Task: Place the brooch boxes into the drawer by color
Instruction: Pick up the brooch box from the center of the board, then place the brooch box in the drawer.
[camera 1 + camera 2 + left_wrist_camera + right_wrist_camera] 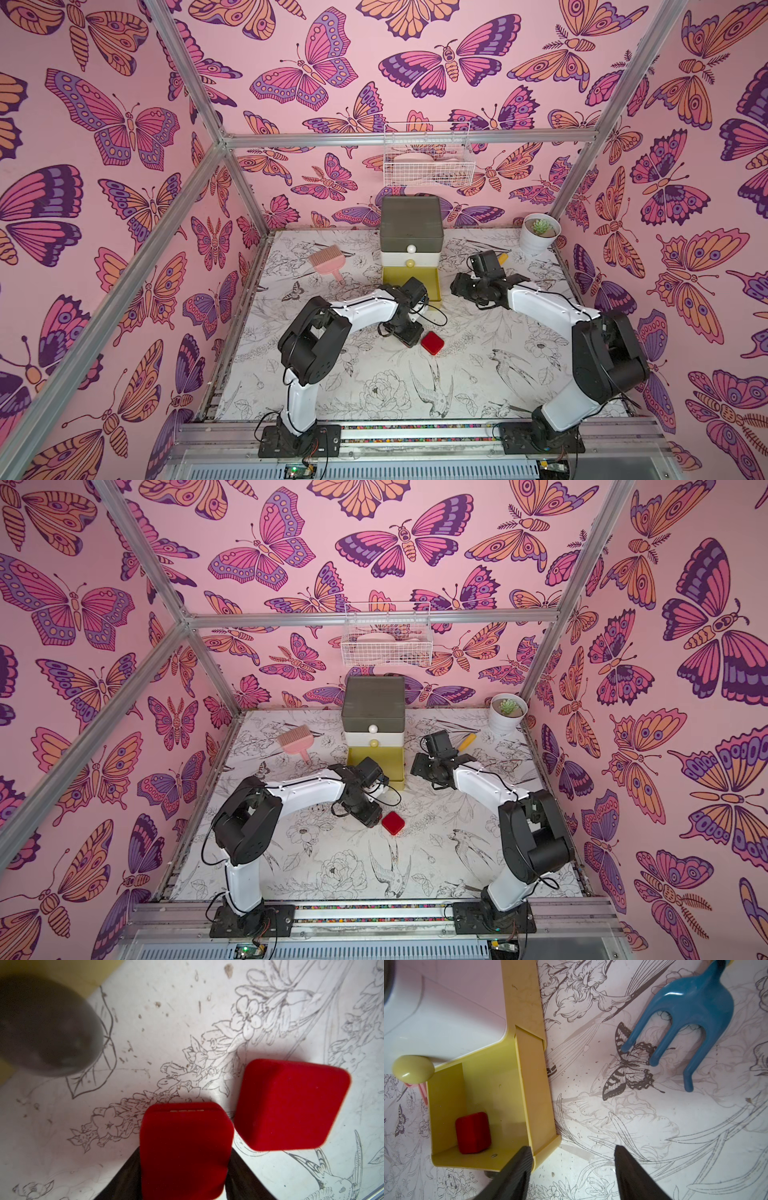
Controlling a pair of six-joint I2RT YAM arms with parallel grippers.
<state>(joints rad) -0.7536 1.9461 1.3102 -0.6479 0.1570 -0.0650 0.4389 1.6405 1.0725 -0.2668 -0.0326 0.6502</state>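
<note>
Red boxes (291,1105): three.
First box (473,1132) in drawer (527,1093), second box (432,343) on table (478,374), third box (185,1132) clamped by left gripper (185,1150), unseen from above; right gripper (573,1148) open.

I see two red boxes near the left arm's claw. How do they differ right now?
The gripped red box is clamped in the left gripper; the free red box lies loose on the table beside it. The free red box is turned at an angle to the gripped red box. In both top views the free red box shows plainly; the gripped red box is hidden under the left gripper. Both are red, velvety, rounded squares.
</note>
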